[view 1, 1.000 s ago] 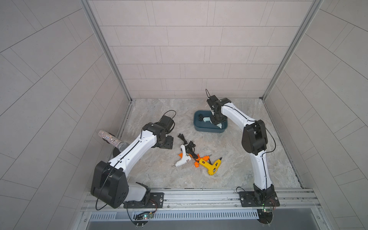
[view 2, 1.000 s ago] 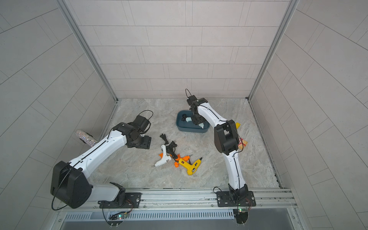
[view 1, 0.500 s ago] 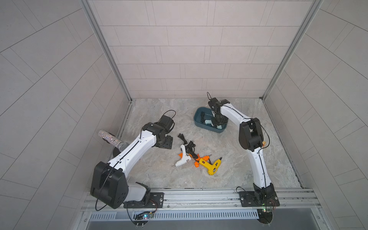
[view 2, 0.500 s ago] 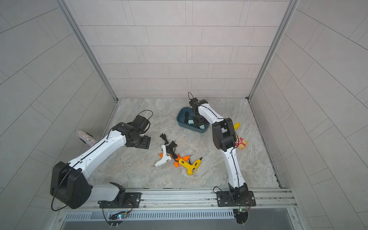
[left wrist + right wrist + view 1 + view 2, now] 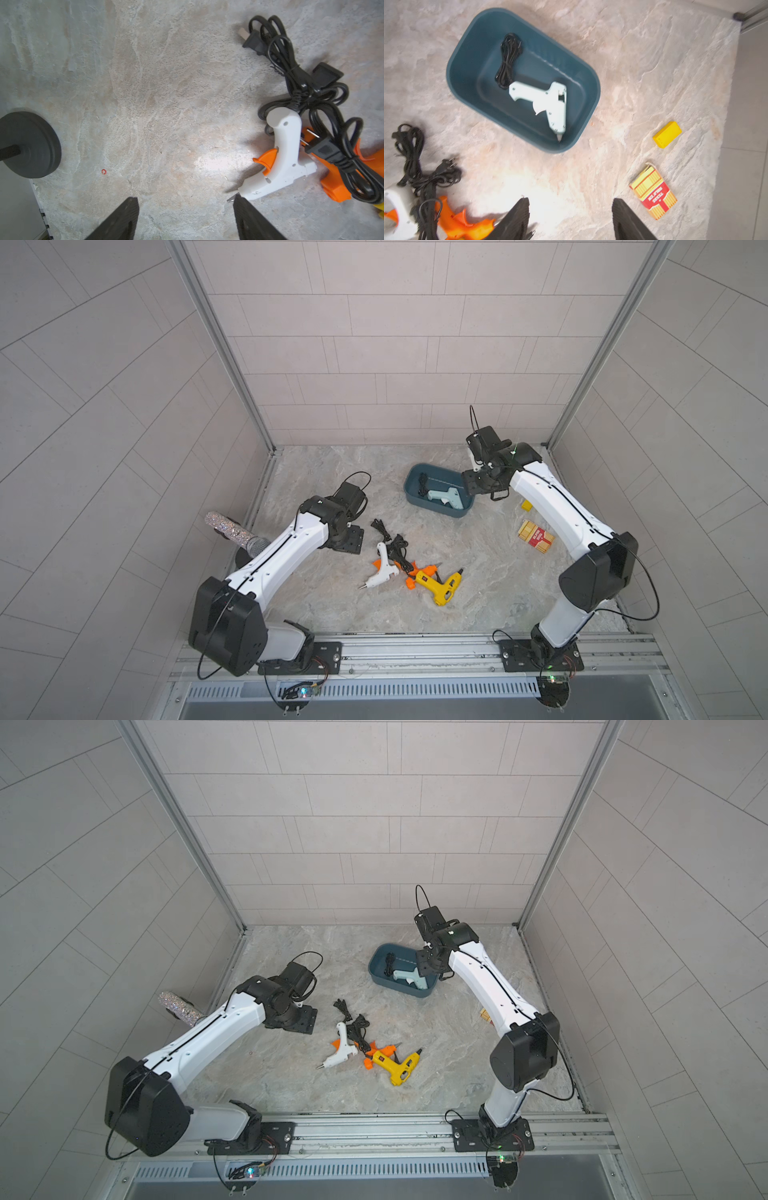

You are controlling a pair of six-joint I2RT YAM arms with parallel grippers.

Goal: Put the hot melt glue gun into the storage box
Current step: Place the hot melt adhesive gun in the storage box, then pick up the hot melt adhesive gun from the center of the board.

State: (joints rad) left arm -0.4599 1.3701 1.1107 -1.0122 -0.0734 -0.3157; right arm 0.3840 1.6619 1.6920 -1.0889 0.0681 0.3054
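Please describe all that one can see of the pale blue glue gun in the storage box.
The pale blue glue gun looks like smooth plastic, pistol-shaped, with a whitish trigger, small screws and a pointed nozzle. It lies flat on its side on the floor of the dark teal storage box; nothing grips it. Its bundled black cord lies at the handle's end. The nozzle tip nears a box wall; whether it touches is unclear.
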